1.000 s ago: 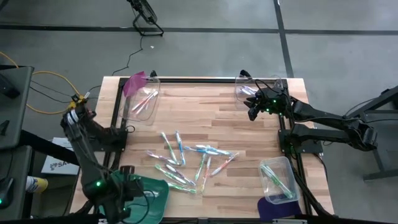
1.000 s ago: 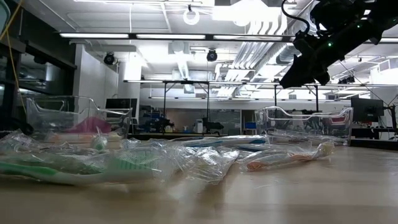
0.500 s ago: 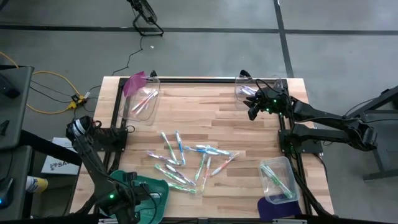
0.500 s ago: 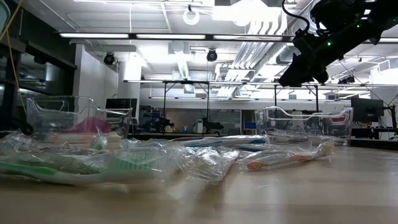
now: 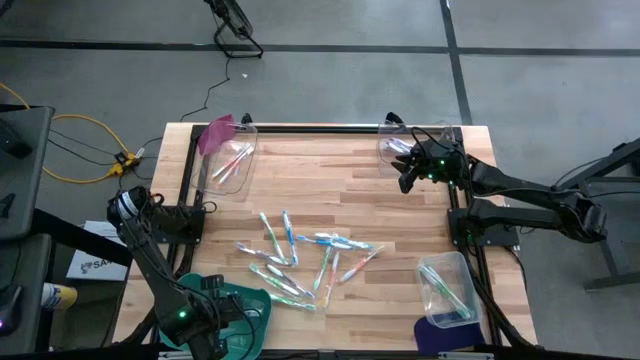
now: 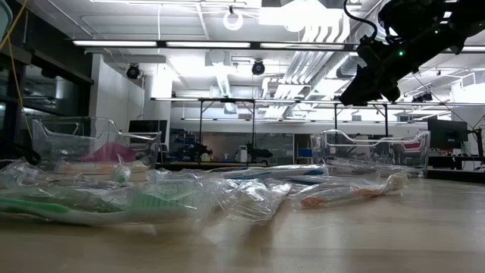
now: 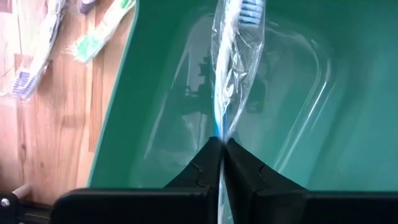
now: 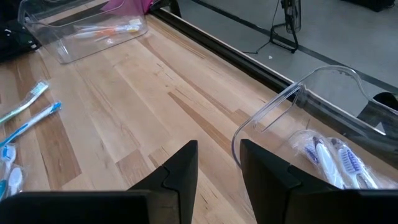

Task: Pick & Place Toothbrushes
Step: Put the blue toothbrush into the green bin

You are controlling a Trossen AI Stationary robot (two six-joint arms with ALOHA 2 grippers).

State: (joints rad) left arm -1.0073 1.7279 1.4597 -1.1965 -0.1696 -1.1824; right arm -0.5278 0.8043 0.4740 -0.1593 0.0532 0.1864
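Observation:
Several wrapped toothbrushes (image 5: 300,260) lie scattered on the middle of the wooden table, and they show as a heap of clear wrappers (image 6: 151,197) in the low view. My left gripper (image 5: 238,312) is at the near left corner over a green bin (image 5: 225,300) and is shut on a blue wrapped toothbrush (image 7: 233,68). My right gripper (image 5: 408,180) hovers open beside the far right clear bin (image 5: 400,150), high above the table (image 6: 371,76). That bin holds wrapped toothbrushes (image 8: 333,155). My left gripper (image 7: 221,142) pinches the blue toothbrush in its clear wrapper by the handle (image 7: 219,124) between its two fingertips. The brush runs along the fingers and sticks out ahead of them, bristle head (image 7: 249,9) farthest away, over the inside of the green bin (image 7: 348,93).
A clear bin with a pink lid (image 5: 228,158) stands at the far left and holds a few toothbrushes. Another clear bin with a purple lid (image 5: 445,290) stands at the near right, also with brushes. Bare wood (image 5: 320,185) lies between the far bins.
My left arm has folded lower, and its gripper has moved a little toward the table's right over the green bin, still shut on the toothbrush. My right arm has kept still.

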